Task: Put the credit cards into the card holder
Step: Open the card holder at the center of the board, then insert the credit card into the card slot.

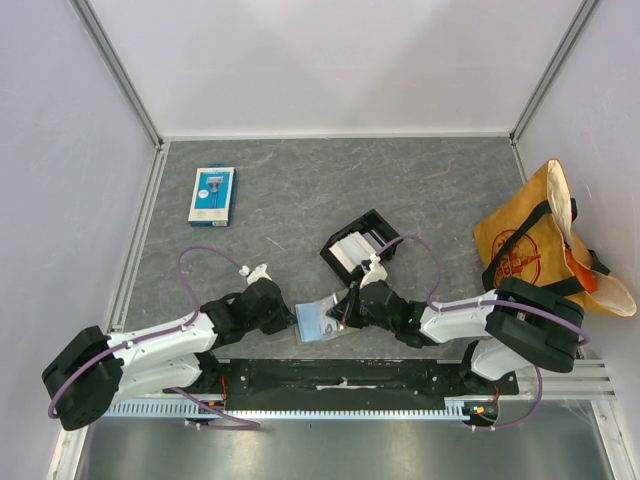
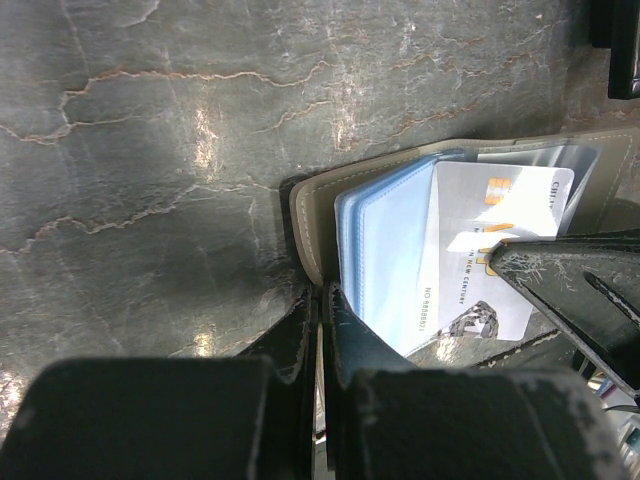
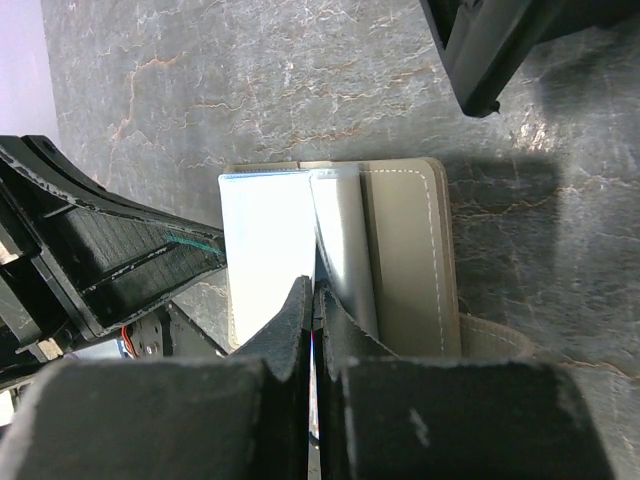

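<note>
The grey-tan card holder (image 1: 318, 322) lies open on the table between my two grippers. My left gripper (image 1: 290, 318) is shut on the near edge of its cover (image 2: 310, 230), seen in the left wrist view (image 2: 322, 295). Pale blue pocket leaves (image 2: 385, 250) fan up from the cover. A white credit card (image 2: 490, 250) lies partly among the pockets. My right gripper (image 1: 345, 312) is shut on this card's edge, seen in the right wrist view (image 3: 315, 290) beside the holder's tan cover (image 3: 410, 250). More white cards (image 1: 352, 250) sit in a black tray (image 1: 372, 217).
A blue-and-white retail pack (image 1: 212, 194) lies at the far left. A yellow tote bag (image 1: 545, 245) with black straps sits at the right edge. Walls close in the table on three sides.
</note>
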Robot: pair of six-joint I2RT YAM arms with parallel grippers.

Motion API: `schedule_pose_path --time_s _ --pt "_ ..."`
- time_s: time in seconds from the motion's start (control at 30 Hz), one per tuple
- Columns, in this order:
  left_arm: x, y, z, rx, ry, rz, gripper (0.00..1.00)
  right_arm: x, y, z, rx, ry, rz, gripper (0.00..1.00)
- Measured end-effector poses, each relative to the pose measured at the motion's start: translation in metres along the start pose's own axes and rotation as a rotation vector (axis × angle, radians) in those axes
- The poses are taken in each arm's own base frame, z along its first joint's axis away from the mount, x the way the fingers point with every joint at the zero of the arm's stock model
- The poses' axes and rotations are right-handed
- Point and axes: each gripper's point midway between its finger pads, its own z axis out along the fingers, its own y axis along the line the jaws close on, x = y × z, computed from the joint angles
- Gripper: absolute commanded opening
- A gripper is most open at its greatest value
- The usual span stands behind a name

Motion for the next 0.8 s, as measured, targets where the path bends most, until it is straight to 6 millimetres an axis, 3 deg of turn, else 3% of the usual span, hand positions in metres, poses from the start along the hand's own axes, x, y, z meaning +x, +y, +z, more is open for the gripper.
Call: schedule_pose_path --time_s 0.53,0.8 --pt "-0.002 0.000 0.000 -0.005 -0.008 -0.006 0.02 0.007 -0.002 -0.008 0.019 0.041 0.004 0.00" --pt "-0.002 0.000 0.001 -0.009 -0.005 -0.006 0.02 0.010 0.003 0.000 0.010 0.060 0.017 0.00"
